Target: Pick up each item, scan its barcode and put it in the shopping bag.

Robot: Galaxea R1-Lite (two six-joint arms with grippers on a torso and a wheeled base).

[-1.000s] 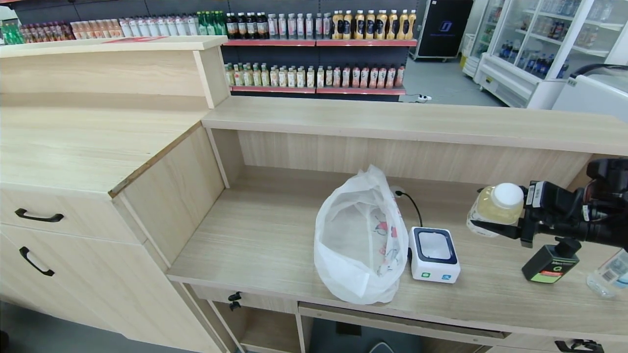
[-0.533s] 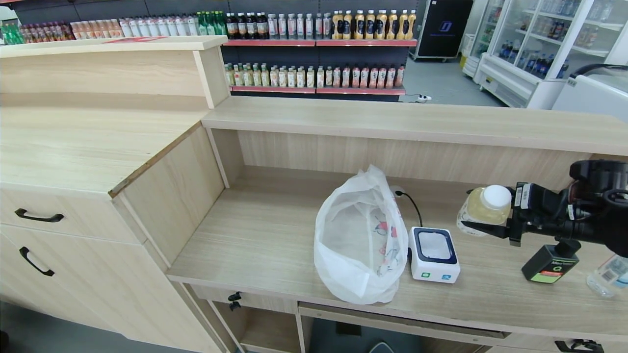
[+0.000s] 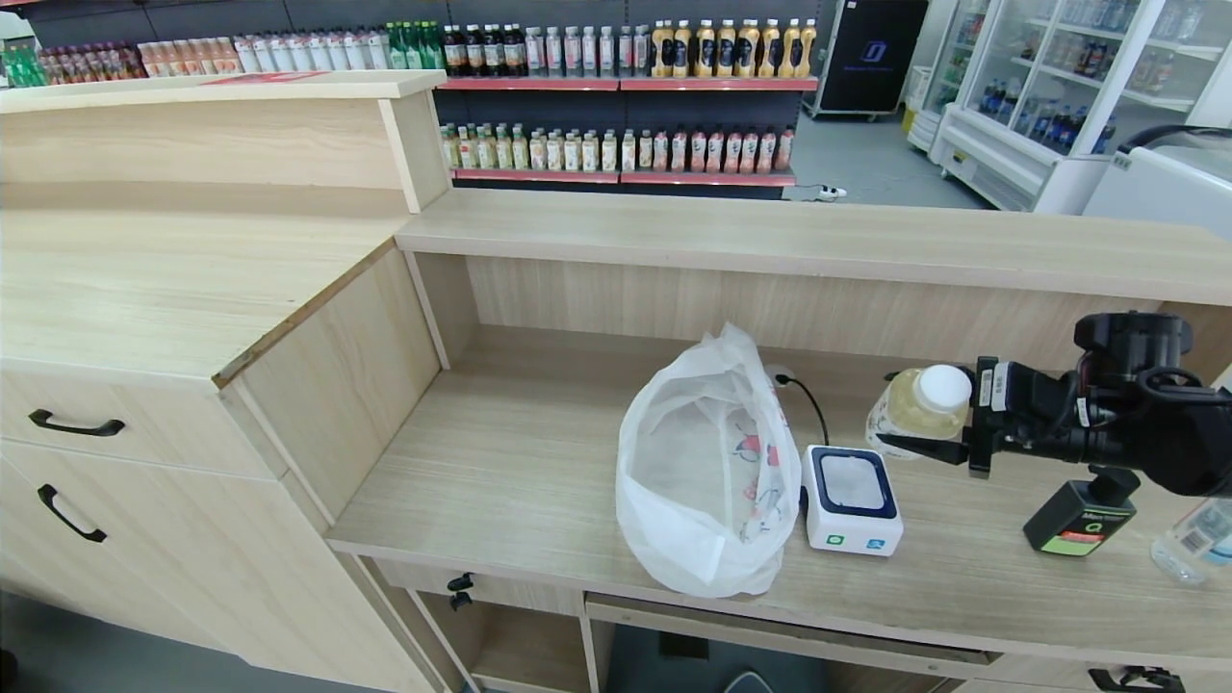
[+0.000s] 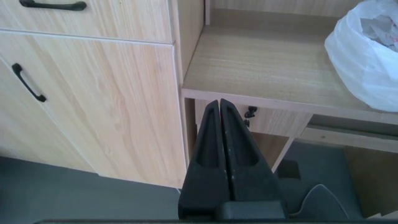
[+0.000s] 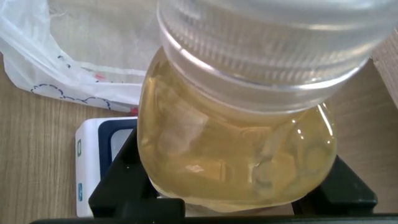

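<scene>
1 white-capped plastic bottle (image 3: 910, 409), crinkled translucent bag (image 3: 707, 472)

A yellow bottle (image 3: 907, 410) with a white cap is held tilted in the right gripper (image 3: 919, 431), raised just right of the scanner (image 3: 852, 498). The white, dark-windowed scanner is set just beside the open white bag (image 3: 707, 472). A black bottle (image 3: 1078, 517) and a clear bottle (image 3: 1193, 544) are seen farther right.
</scene>
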